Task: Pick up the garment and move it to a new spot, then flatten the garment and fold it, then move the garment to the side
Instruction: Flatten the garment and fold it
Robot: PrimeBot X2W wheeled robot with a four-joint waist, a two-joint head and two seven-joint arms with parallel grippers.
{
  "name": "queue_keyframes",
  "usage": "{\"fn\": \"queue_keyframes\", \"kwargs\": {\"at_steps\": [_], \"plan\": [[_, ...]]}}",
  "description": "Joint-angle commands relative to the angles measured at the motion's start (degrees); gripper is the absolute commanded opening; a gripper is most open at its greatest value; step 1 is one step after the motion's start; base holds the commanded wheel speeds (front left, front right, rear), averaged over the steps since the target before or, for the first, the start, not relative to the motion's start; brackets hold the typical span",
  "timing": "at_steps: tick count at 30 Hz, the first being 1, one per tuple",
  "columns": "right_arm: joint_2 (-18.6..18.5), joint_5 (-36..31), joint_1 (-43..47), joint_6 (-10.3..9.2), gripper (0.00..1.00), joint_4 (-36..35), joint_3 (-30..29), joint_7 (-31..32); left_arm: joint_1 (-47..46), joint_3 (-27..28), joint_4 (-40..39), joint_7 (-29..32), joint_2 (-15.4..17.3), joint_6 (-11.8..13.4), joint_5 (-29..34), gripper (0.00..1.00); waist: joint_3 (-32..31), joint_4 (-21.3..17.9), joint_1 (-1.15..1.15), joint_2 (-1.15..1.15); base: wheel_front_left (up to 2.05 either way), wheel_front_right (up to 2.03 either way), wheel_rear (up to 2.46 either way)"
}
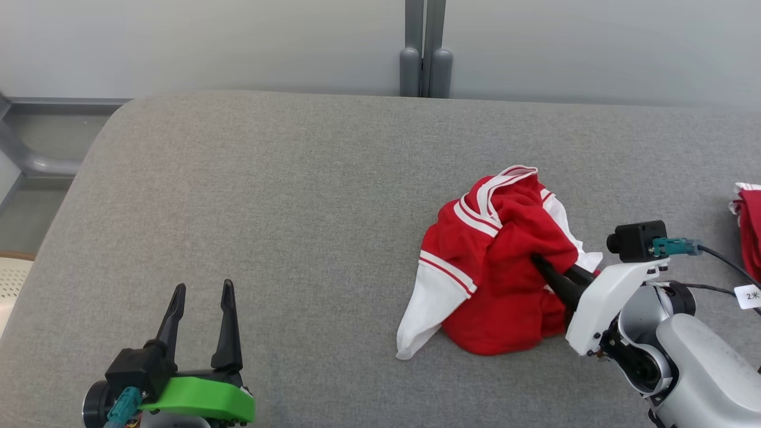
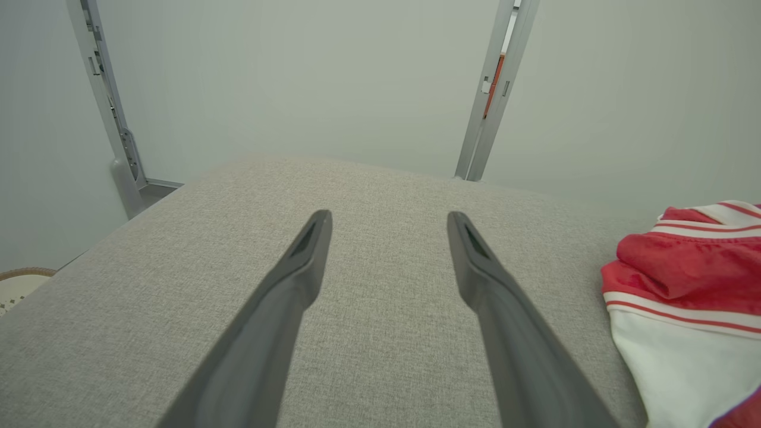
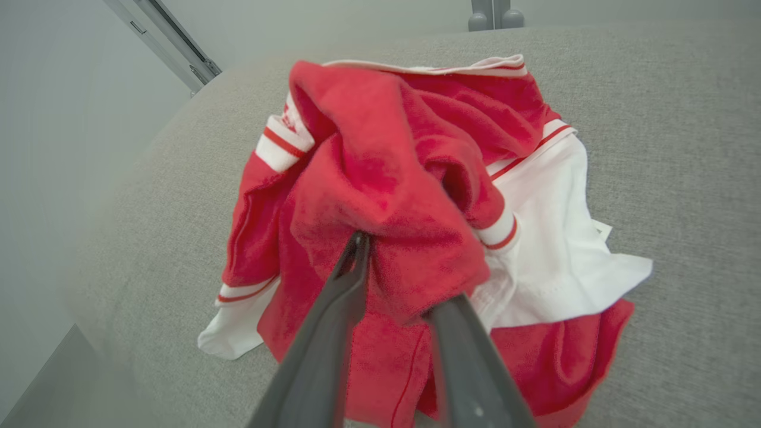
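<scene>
Head view: right gripper (image 1: 538, 261) pinches a red fold of the red-and-white garment (image 1: 499, 303); left gripper (image 1: 204, 286) spread wide, well apart; white tag (image 1: 750, 295) reads "2米"

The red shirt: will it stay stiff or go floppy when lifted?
Probably floppy: the garment lies crumpled in soft folds. Likely light, since it looks like thin cloth. It should hang and unfurl, because the right gripper pinches just one fold.

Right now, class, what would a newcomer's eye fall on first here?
A crumpled red and white garment lies heaped right of centre on the grey table. The right gripper pokes into its red folds, while the left gripper stands open at the lower left.
</scene>
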Motion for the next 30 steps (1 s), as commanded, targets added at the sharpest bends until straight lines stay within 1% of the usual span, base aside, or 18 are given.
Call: {"fn": "queue_keyframes", "kwargs": {"at_steps": [1, 3, 9, 12, 15, 19, 23, 27, 29, 30], "plan": [[-0.3, 0.5, 0.34, 0.02, 0.0, -0.28, -0.57, -0.51, -0.95, 0.08, 0.0, -0.01, 0.0, 0.11, -0.52, 1.0, 0.46, 0.58, 0.0, 0.0, 0.0, 0.0, 0.0], [-0.61, 1.08, 0.54, 0.02, 0.0, -0.98, -1.72, -0.99, -1.06, -0.14, 0.08, -0.01, -0.01, 0.07, -0.82, 1.0, 0.91, 0.86, 0.0, 0.0, 0.0, 0.0, 0.0], [-3.85, -0.22, -2.27, 0.02, 0.0, -1.45, -6.31, -1.58, -2.35, -1.39, -0.19, -0.01, -0.01, 0.15, -1.99, 1.0, 4.01, 1.8, 0.0, 0.0, 0.0, 0.0, 0.0], [-5.93, -0.59, -5.77, 0.02, 0.0, -0.96, -7.34, -1.28, -3.67, -2.16, -0.49, -0.01, -0.01, 0.31, -2.18, 1.0, 6.53, 2.39, 0.0, 0.0, 0.0, 0.0, 0.0], [-8.08, -0.83, -10.64, 0.02, 0.0, 1.03, -7.27, -0.79, -5.29, -3.08, -0.7, -0.01, 0.0, 0.17, -2.58, 1.0, 9.2, 3.25, 0.0, 0.0, 0.0, 0.0, 0.0], [-10.78, -1.2, -17.96, 0.02, 0.0, 6.47, -6.51, 0.2, -7.56, -4.69, -0.81, -0.01, -0.01, 0.21, -3.56, 1.0, 12.9, 4.9, 0.0, 0.0, 0.0, 0.0, 0.0], [-12.77, -1.97, -23.5, 0.02, 0.0, 13.43, -5.9, -1.17, -9.32, -6.14, -0.57, -0.01, 0.0, 0.47, -4.43, 1.0, 15.34, 6.69, 0.0, 0.0, 0.0, 0.0, 0.0], [-13.02, -3.09, -27.35, 0.03, 0.0, 20.41, -4.47, -3.95, -10.24, -6.71, -0.29, -0.01, 0.01, 0.77, -4.74, 1.0, 16.09, 7.58, 0.0, 0.0, 0.0, 0.0, 0.0], [-11.99, -2.44, -27.88, 0.03, 0.0, 23.51, -3.47, -5.31, -10.26, -6.82, 0.14, -0.02, 0.01, 0.78, -4.74, 1.0, 15.58, 7.65, 0.0, 0.0, 0.0, 0.0, 0.0], [-11.63, -2.34, -28.14, 0.03, 0.24, 24.51, -2.98, -6.13, -10.17, -6.88, 0.25, -0.02, 0.01, 0.87, -4.7, 1.0, 15.23, 7.55, 0.0, 0.0, 0.0, 0.0, 0.0]]}}
